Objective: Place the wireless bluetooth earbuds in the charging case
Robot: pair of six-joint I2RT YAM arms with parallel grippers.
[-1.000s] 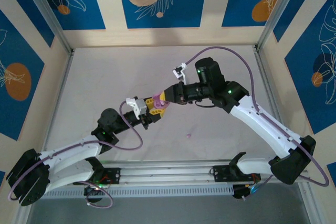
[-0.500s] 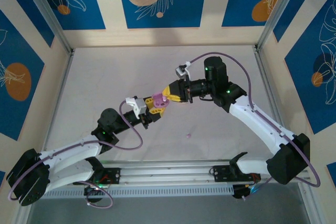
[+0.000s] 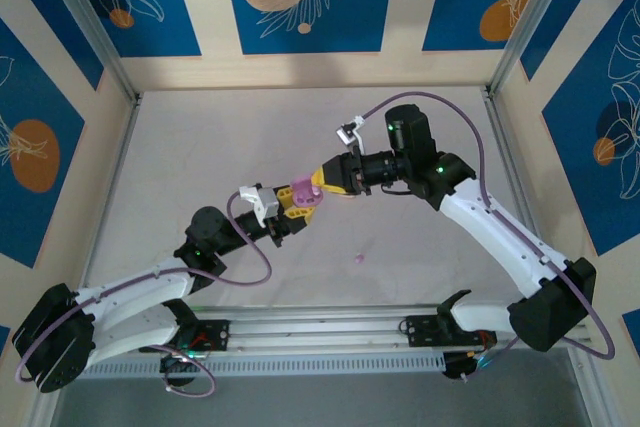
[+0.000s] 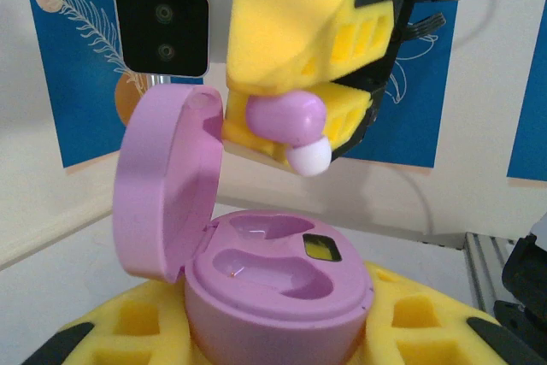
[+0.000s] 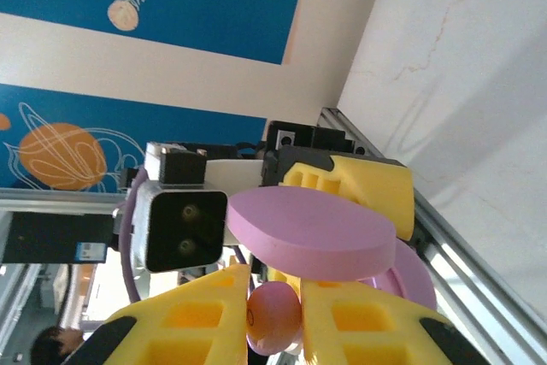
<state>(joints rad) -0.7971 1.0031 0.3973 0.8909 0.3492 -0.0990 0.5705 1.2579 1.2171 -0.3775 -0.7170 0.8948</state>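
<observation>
I see the earbud [image 4: 289, 117] as a smooth oval lilac bud with a rounded white tip, the tip angled down toward the charging case [image 4: 278, 292]. The case is a round lilac pebble, its lid hinged open and standing upright on the left side; its deck shows two shaped wells and a small dark window.

The right gripper [image 4: 295, 83] is clenched on the earbud, whose lilac body is pinched between the yellow foam pads [image 4: 291, 19] while the white tip juts out below them. The earbud hangs above the case's deck, apart from it and just beside the raised lid.

The left gripper [image 3: 289, 210] grasps the case by its base, with yellow pads on either side. In the top view the case sits between the two grippers above the table [image 3: 200, 147]. A tiny purple speck [image 3: 358, 258] lies on the table nearer the arm bases than the case and to its right; it is too small for me to name.
</observation>
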